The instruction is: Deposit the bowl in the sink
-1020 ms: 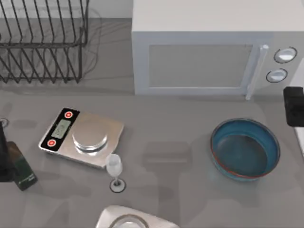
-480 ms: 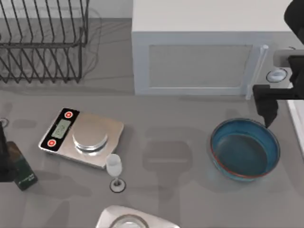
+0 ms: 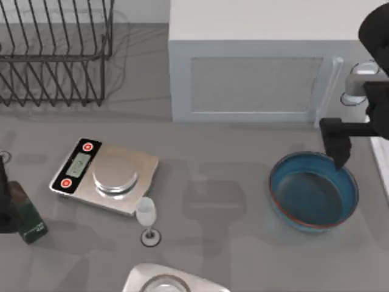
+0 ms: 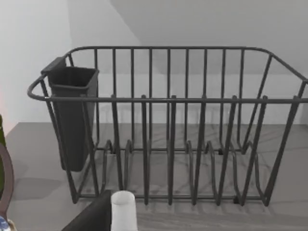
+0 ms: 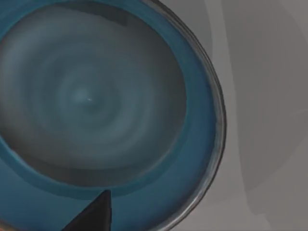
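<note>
**At the table's right, over the bowl**

On the grey table (image 3: 231, 158), a microwave (image 3: 255, 79) is standing just behind the bowl (image 3: 313, 191), with a scale (image 3: 103, 176) and glass (image 3: 146, 216) well left. We are hovering our right gripper (image 3: 337, 149) at its far rim; we cannot tell its jaw state. Blue glaze, reddish-brown rim.

Bowl (image 3: 313, 191) is blue outside with a reddish-brown rim and dark teal inside. Scale (image 3: 104, 177) is silver with a black panel and red buttons. Rack (image 3: 55, 52) is dark grey wire.
</note>
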Tool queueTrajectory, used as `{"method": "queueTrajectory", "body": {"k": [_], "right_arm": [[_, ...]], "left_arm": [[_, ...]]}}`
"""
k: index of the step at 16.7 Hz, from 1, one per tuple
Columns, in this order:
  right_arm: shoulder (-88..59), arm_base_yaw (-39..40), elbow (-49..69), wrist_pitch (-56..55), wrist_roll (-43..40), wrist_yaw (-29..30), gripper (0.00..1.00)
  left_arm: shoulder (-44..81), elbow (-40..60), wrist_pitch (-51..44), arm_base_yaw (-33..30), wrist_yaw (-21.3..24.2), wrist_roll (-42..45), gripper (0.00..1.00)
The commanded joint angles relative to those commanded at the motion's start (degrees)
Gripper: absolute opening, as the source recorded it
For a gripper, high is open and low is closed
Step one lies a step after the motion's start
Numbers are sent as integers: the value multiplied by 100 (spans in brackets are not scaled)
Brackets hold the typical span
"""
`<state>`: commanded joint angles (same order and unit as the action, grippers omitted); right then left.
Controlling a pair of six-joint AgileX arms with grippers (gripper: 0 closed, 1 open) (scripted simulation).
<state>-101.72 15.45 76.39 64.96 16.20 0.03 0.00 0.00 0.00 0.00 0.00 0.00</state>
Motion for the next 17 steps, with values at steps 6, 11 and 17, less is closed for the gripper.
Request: {"method": "queueTrajectory", "body": {"k": [6,11,17], "right_arm": [[-493,28,-1027,-1577,31,1,100],[-596,25,-1169,-1793,36,3,100],[-596,25,-1169,-1793,36,3,62]], "left_arm": [[0,0,0,0,0,0,100],[0,0,0,0,0,0,100],[0,0,0,0,0,0,100]]}}
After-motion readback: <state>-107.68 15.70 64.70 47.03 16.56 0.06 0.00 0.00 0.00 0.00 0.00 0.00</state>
